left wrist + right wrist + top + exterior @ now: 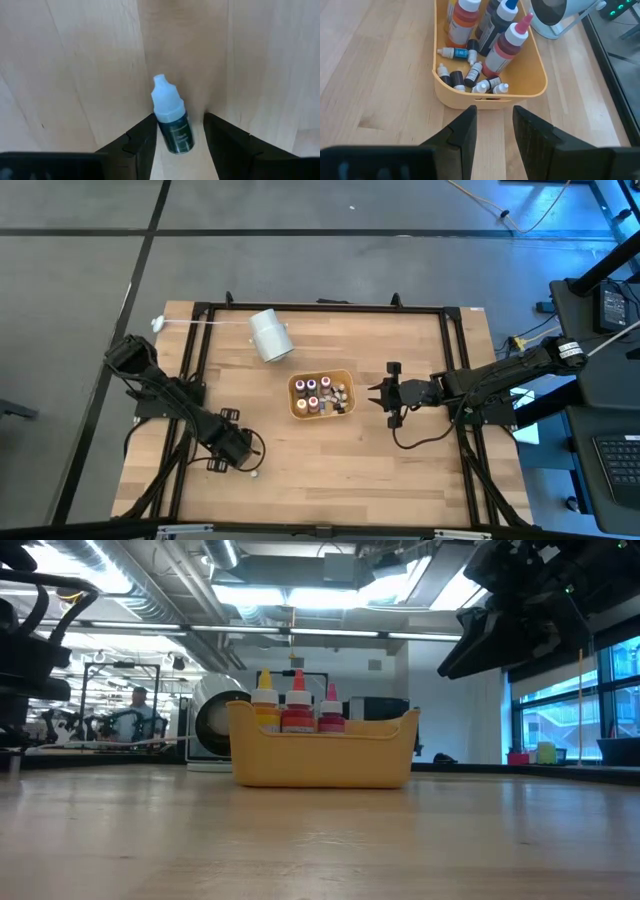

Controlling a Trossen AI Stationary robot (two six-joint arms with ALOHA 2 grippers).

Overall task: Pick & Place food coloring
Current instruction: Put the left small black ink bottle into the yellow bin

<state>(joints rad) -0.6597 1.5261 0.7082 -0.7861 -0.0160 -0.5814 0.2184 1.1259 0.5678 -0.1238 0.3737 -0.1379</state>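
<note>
One tiny food coloring bottle [172, 125], dark green with a pale blue cap, lies on its side on the bare wood near the table's near edge [253, 473]. My left gripper [180, 120] is open and low over it, one finger on each side [247, 464]. Several more tiny bottles [470, 77] lie in the orange tray [345, 372], beside taller bottles [502, 45] that stand upright. My right gripper [494, 112] is open and hovers just right of the tray [375, 394], touching nothing. My left gripper has its fingers [142, 142] on either side of the lying bottle's dark body [177, 137], coming from above. A gap shows at one finger. At the other I cannot tell whether it touches. The bottle lies flat on the table.
A large white cylinder [270, 335] lies on the table beyond the tray, toward the far edge. A black frame [320, 307] runs around the tabletop. Bare wood stretches between the tray and the near edge. In the low view the tray [320, 755] stands mid-table.
</note>
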